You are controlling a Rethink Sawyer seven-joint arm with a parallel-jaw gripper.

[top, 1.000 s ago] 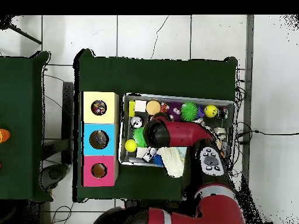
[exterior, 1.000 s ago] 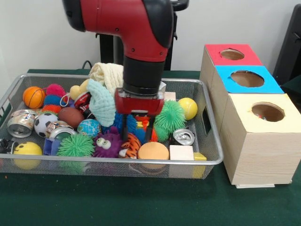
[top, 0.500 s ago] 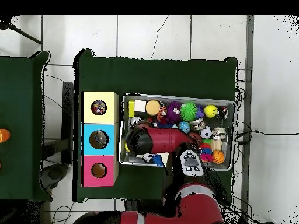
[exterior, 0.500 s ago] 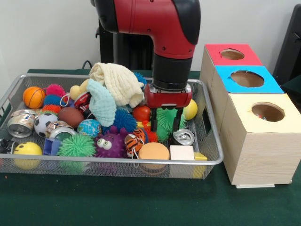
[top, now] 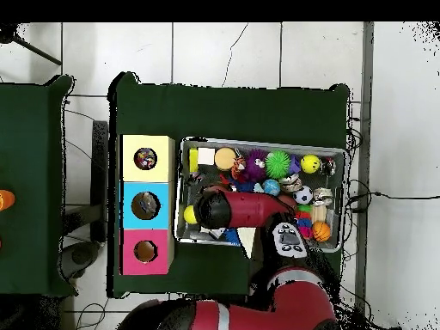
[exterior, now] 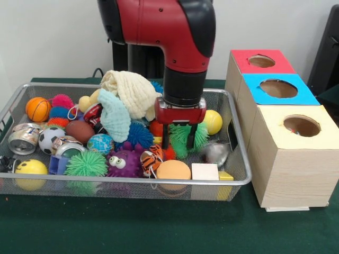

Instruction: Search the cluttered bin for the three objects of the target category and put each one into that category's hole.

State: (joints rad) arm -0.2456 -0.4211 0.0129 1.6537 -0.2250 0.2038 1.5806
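— Dozens of toys crammed in that wire bin [exterior: 233,159]! Far left, what have we got?

— Orange basketball [exterior: 38,108] up by the back wall, crushed can [exterior: 24,138] below it, yellow smiley ball [exterior: 30,168] in the front corner. Moving along: soccer ball [exterior: 48,138], globe ball [exterior: 100,143], green spiky ball [exterior: 85,163], purple fuzzy monster [exterior: 122,161].

— And the cloths?

— Mint one lying over the front of a cream one, mid-bin.

— Now the gripper [exterior: 179,141]!

— Down in the pile, fingers parted either side of another green spiky ball [exterior: 185,138]; whether they're pinching it, I can't tell. Silver can [exterior: 216,153] just right of it, yellow ball [exterior: 213,121] behind.

— Holes?

— Three boxes right of the bin: cream box [exterior: 296,159] nearest, blue [exterior: 275,91], then red [exterior: 259,62].
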